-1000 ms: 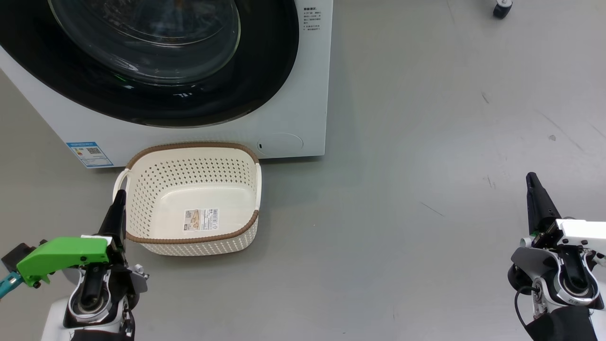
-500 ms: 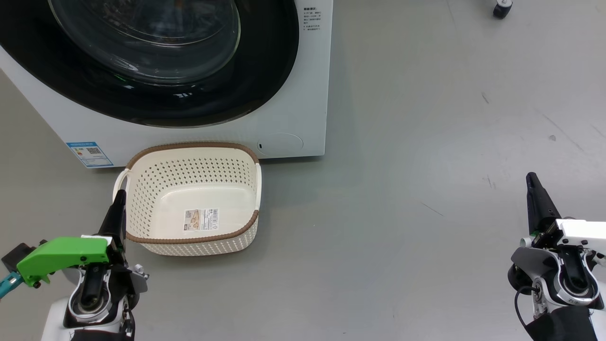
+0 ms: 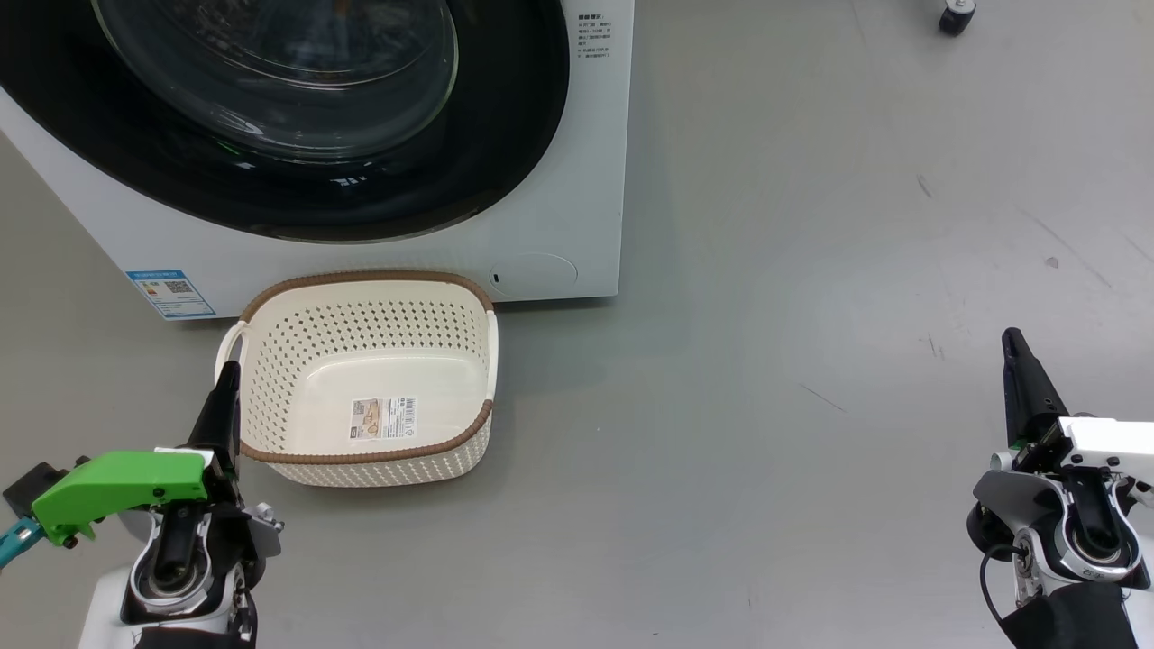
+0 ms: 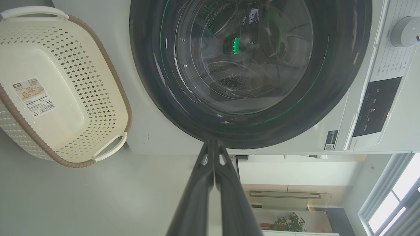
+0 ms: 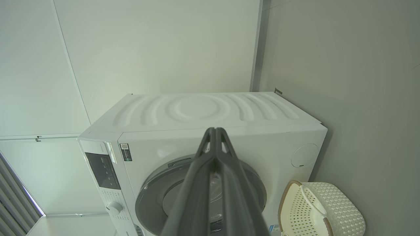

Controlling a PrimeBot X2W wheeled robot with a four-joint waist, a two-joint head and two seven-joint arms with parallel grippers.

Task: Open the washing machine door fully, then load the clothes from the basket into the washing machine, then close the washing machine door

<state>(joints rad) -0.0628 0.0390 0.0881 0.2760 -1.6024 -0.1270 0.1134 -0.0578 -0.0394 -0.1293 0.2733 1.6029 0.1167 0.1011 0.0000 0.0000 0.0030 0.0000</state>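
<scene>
Nothing has moved since the earlier frames: left gripper point(image 3: 228, 374) at lower left and right gripper point(image 3: 1014, 344) at lower right rest clenched and empty. At upper left the washing machine door point(image 3: 505, 135) sits closed on the washing machine point(image 3: 563, 239), the basket point(image 3: 365, 276) below it empty, so the task looks finished. Grey scuffed floor point(image 3: 766, 379), plain pale walls point(image 5: 147, 49).
</scene>
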